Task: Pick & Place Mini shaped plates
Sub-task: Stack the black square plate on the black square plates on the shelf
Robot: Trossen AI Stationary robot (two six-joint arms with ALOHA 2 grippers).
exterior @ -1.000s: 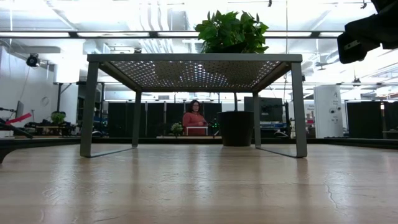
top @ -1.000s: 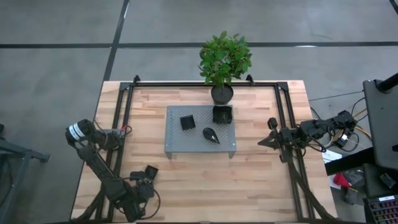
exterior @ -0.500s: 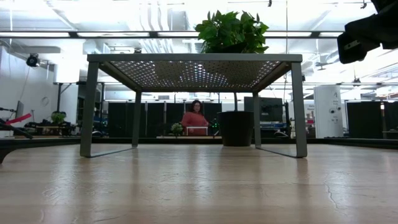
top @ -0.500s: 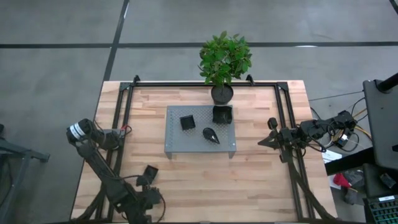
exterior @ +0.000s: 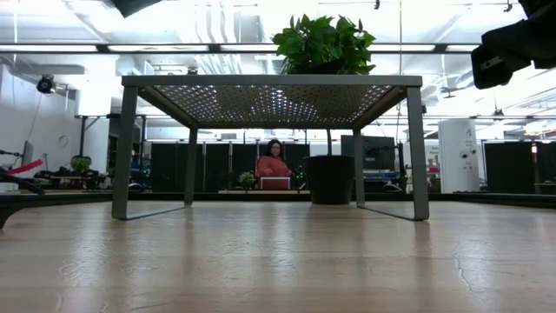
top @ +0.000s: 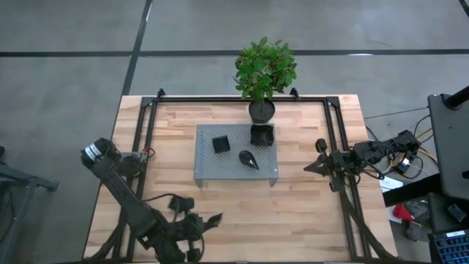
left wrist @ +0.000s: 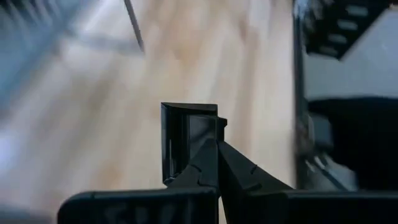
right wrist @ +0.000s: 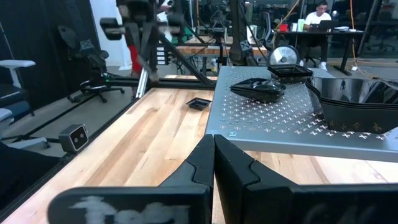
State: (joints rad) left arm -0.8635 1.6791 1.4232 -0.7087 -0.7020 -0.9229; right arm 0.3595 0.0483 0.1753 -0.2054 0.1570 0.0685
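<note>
My left gripper (top: 212,218) hangs above the table's near edge, shut on a small black square mini plate (left wrist: 186,134). Another square mini plate (top: 179,202) lies flat on the wood beside the left arm and also shows in the right wrist view (right wrist: 199,104). On the grey perforated platform (top: 212,170) rest a square plate (top: 221,143), a teardrop plate (top: 249,159) and a stack of rounded-square plates (top: 261,135). My right gripper (top: 309,167) waits shut at the table's right side, level with the platform. My left gripper pinches one side wall of the square plate (left wrist: 213,127) between its two fingertips (left wrist: 205,165). The plate stands on edge beyond the fingers, its hollow side facing the camera. It is lifted clear of the table.
A potted plant (top: 262,81) stands behind the platform at the far edge. Black rails (top: 146,139) run along both table sides. Bare wood lies between the platform and the near edge. A person (exterior: 271,165) sits in the room behind.
My left gripper has risen from the table near the front-left and swung toward the table's right along the near edge, tipping up from pointing steeply down. The square plate on the wood beside it has stayed where it was.
</note>
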